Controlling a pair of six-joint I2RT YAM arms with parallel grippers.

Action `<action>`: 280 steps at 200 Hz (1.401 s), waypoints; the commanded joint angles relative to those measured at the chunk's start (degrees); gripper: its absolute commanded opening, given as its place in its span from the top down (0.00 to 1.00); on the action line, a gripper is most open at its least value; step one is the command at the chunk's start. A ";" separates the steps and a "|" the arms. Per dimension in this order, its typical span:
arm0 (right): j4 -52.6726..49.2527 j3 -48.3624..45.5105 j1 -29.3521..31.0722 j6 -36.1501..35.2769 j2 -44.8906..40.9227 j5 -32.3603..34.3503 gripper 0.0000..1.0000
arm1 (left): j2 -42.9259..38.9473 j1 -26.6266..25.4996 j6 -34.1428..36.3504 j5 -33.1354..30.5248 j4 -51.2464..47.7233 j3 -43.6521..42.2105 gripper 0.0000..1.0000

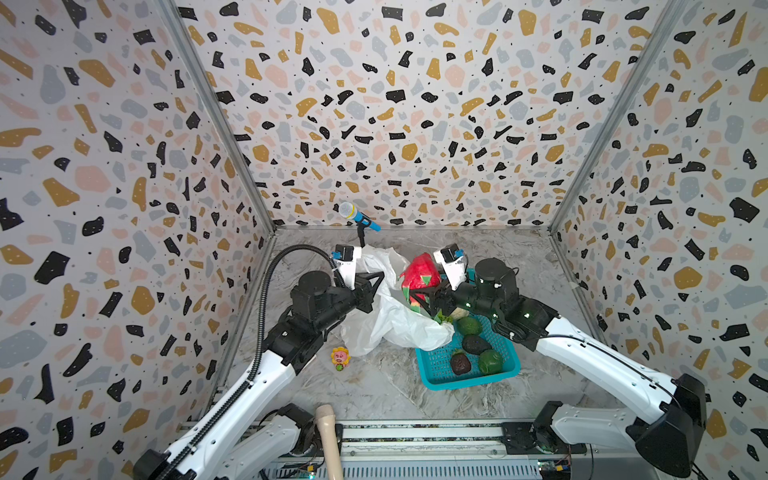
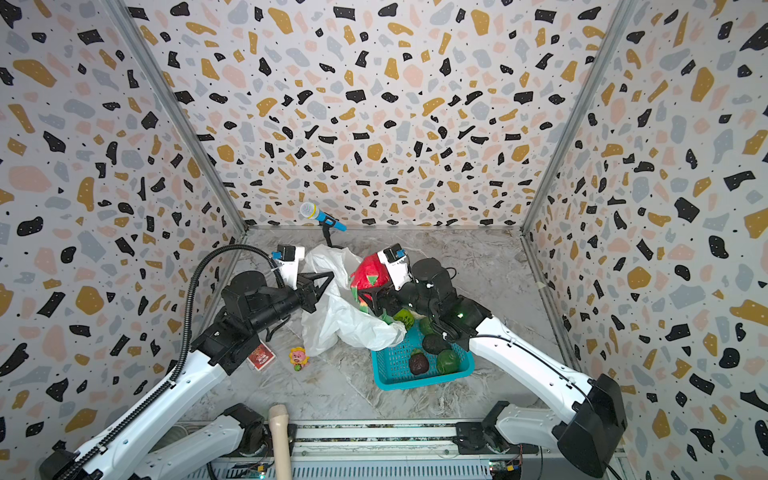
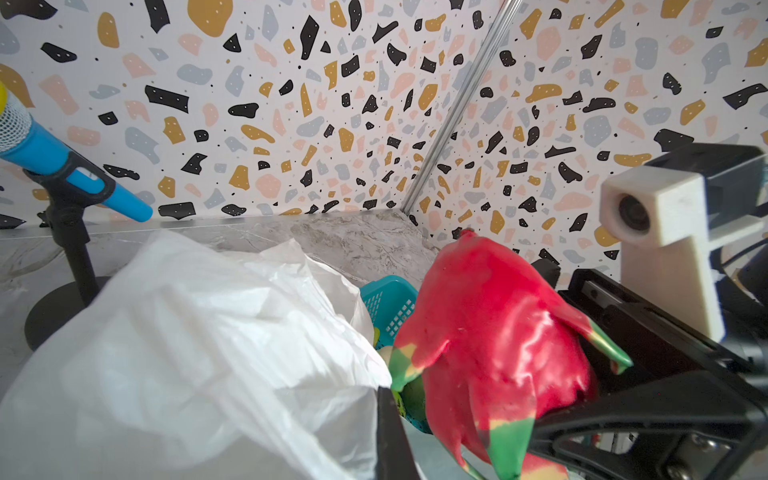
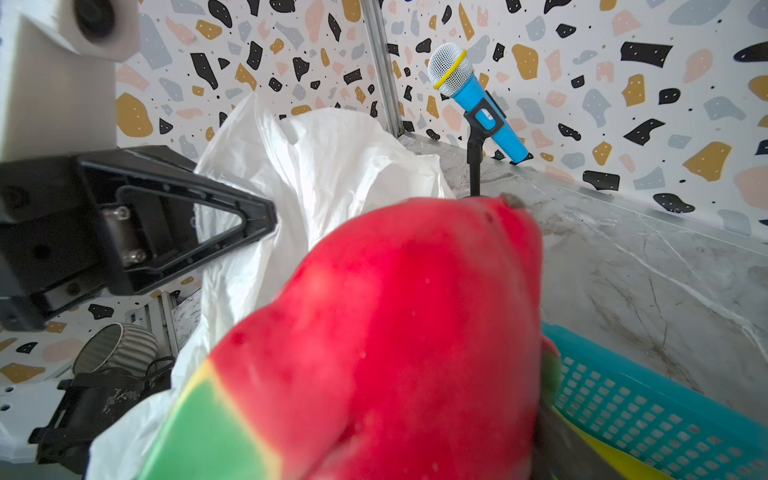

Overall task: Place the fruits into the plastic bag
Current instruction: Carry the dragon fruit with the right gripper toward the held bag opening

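My left gripper [image 1: 379,277] [image 2: 330,276] is shut on a fold of the white plastic bag [image 1: 386,320] [image 2: 345,322], holding its upper edge off the table. In the left wrist view one dark finger [image 3: 390,436] presses against the bag [image 3: 187,332]. My right gripper [image 1: 415,291] [image 2: 366,294] is shut on the red-pink dragon fruit [image 1: 419,272] [image 2: 370,272], held in the air just right of the bag. The fruit fills the right wrist view [image 4: 395,332]. A bumpy green fruit [image 1: 469,325], a dark green one [image 1: 476,344], a dark brown one [image 1: 460,363] and another green one [image 1: 490,360] lie in the teal basket [image 1: 469,381].
A blue toy microphone [image 1: 358,216] on a black stand rises behind the bag. A small sunflower-face toy [image 1: 340,358] stands left of the basket, and a red card [image 2: 261,356] lies beside it. A beige handle [image 1: 328,436] pokes up at the front rail. Patterned walls close three sides.
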 commanded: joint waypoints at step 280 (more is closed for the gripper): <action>9.13 -0.97 -1.01 7.15 5.68 -4.42 0.65 | 1.95 -1.34 -0.73 9.25 1.63 -0.95 1.00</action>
